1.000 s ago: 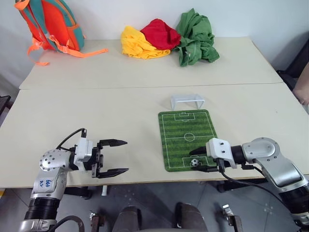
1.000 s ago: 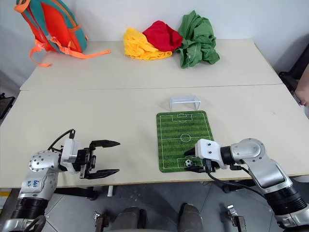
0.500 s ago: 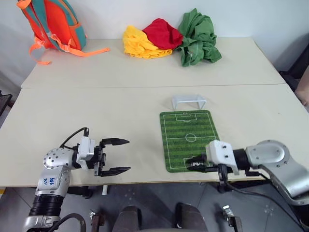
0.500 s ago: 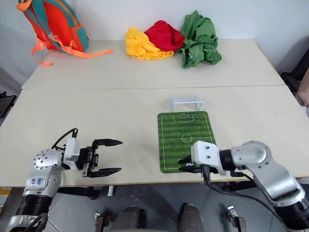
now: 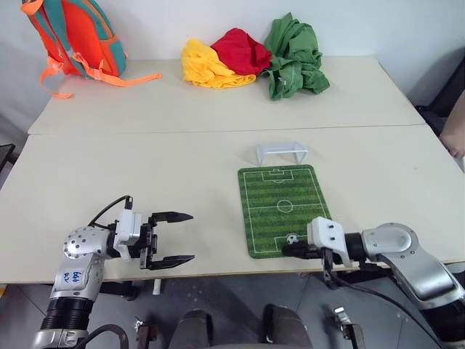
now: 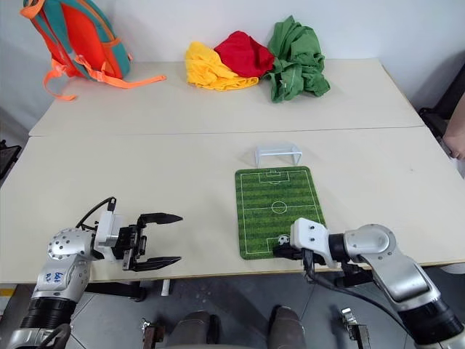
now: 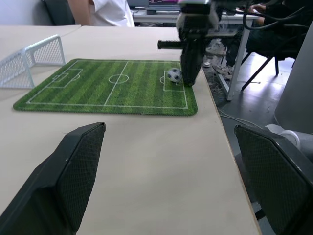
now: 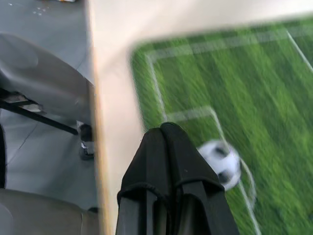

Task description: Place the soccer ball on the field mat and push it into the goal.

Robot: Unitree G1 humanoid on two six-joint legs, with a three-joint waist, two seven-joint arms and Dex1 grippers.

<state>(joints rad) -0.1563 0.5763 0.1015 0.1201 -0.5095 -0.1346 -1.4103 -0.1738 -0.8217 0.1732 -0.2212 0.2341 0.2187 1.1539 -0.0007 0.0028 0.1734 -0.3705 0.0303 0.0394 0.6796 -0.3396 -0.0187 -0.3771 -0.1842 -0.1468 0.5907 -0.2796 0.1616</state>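
Observation:
The green field mat (image 5: 282, 209) lies on the table's near right part, with the white goal (image 5: 282, 152) standing just beyond its far end. The tiny black-and-white soccer ball (image 5: 291, 238) rests free on the mat's near end, inside the near penalty box. My right gripper (image 5: 288, 249) is shut with nothing in it, its tips low over the mat's near edge, just on the near side of the ball (image 8: 222, 160). My left gripper (image 5: 182, 237) hovers open over bare table far to the left, pointing toward the mat. The left wrist view shows the ball (image 7: 174, 75) beside the shut right gripper (image 7: 188, 78).
An orange backpack (image 5: 73, 36) lies at the far left of the back table. Yellow, red and green cloths (image 5: 254, 54) are heaped at the back centre. The table's front edge runs right under the mat's near end. A person's arm (image 5: 456, 127) shows at the right border.
My right gripper let go of the ball and shut. It pulled back slightly toward the table's front edge. The ball now lies free on the mat. The left arm stayed put.

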